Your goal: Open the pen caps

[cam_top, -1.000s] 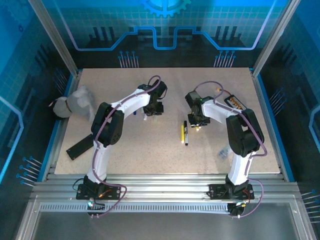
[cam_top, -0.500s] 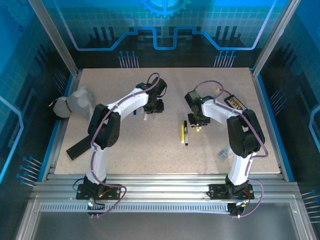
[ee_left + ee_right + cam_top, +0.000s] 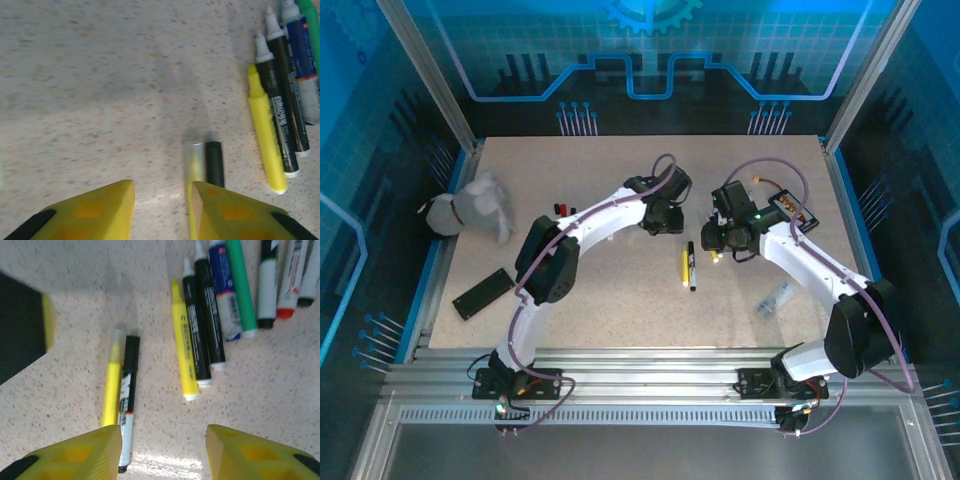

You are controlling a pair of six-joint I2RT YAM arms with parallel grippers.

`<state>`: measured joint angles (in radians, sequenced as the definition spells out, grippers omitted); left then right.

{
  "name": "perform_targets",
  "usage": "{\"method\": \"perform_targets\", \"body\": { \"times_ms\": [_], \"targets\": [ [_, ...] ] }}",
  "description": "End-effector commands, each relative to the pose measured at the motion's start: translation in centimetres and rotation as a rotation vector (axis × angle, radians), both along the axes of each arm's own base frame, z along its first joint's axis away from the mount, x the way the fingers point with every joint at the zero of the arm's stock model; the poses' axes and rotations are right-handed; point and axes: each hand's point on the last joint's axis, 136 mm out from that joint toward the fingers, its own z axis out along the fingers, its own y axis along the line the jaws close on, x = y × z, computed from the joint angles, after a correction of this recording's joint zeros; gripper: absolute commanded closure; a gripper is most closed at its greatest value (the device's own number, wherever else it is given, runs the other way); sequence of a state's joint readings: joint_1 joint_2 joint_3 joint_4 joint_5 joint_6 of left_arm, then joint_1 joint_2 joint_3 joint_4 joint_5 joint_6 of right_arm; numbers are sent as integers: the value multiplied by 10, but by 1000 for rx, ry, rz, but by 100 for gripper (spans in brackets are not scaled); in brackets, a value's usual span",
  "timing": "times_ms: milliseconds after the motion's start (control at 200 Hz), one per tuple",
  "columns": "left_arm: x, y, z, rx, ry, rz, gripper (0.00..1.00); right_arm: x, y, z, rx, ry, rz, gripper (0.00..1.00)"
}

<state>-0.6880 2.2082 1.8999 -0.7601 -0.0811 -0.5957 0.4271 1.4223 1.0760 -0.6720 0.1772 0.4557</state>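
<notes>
Left gripper (image 3: 161, 195) open, empty | right gripper (image 3: 162, 440) open, empty | two capped pens (image 3: 111, 385) lie lengthwise just ahead-left of right gripper, caps (image 3: 131, 347) at far ends | right gripper looks nearer

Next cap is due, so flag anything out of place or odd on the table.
A yellow pen and a black pen lie apart from the row of bare-tipped pens, both still capped. At the left edge of the table a crumpled white bundle overhangs the rim, and a flat black device lies askew.
</notes>
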Motion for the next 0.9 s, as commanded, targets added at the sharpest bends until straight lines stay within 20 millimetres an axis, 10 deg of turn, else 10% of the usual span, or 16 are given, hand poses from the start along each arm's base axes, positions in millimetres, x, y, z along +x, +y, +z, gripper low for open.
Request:
{"method": "perform_targets", "body": {
  "times_ms": [0,896],
  "targets": [
    [-5,-16,-15,-7,47,-3,64,-11,2,-5,35,19,-8,51],
    [-15,-34,-67,18,114,3,64,-18,-13,-30,82,53,-32,53]
  ]
}}
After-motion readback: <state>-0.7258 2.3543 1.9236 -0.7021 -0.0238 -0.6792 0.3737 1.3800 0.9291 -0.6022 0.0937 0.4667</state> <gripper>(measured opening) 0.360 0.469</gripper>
